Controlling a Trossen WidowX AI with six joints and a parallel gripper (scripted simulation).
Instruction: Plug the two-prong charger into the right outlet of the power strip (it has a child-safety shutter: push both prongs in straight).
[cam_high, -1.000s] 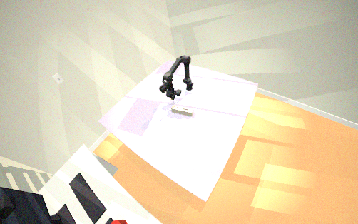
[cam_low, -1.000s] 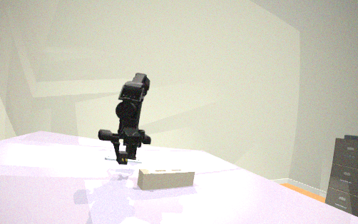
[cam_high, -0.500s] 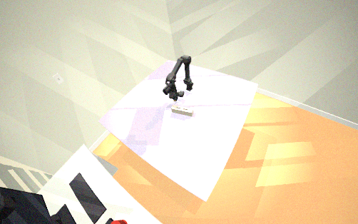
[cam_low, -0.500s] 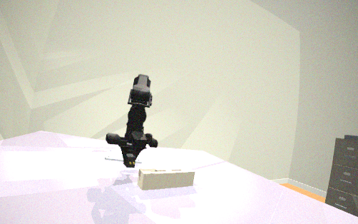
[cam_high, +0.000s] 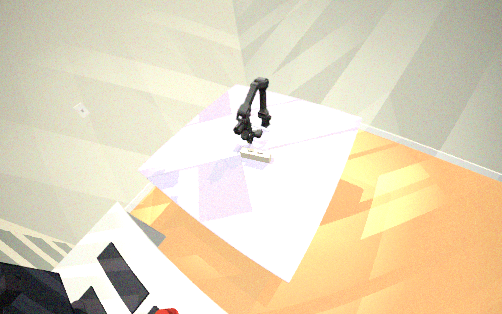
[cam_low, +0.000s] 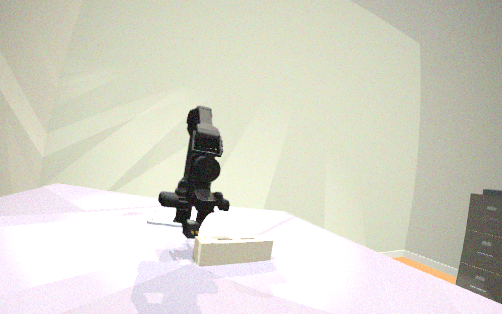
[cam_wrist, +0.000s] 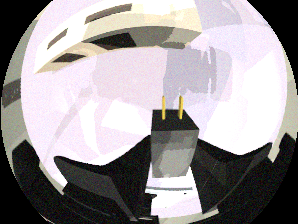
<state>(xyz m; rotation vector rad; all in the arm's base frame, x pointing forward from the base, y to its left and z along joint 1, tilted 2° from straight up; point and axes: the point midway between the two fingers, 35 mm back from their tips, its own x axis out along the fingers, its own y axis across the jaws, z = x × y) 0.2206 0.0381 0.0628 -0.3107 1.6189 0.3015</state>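
Note:
The cream power strip (cam_high: 255, 157) (cam_low: 234, 251) (cam_wrist: 160, 20) lies on the white table (cam_high: 290, 210) (cam_low: 75, 280). Dark slots show in it at the upper left of the wrist view. My gripper (cam_high: 250, 139) (cam_low: 191, 226) (cam_wrist: 168, 138) is shut on the charger. The charger (cam_low: 190, 230) (cam_wrist: 173, 145) is a dark block, and its two yellow prongs (cam_wrist: 172, 107) stick out beyond the fingers, side by side and free of the strip. In the exterior view the charger is near the strip's left end, about level with its top or a little above. Which outlet is nearest is unclear.
The arm (cam_high: 260, 84) (cam_low: 204, 145) stands behind the strip. A wall plate (cam_high: 81, 110) is on the wall, and a grey cabinet (cam_low: 477, 240) stands at the right. Another white surface (cam_high: 117, 220) with dark panels is at the lower left of the top view.

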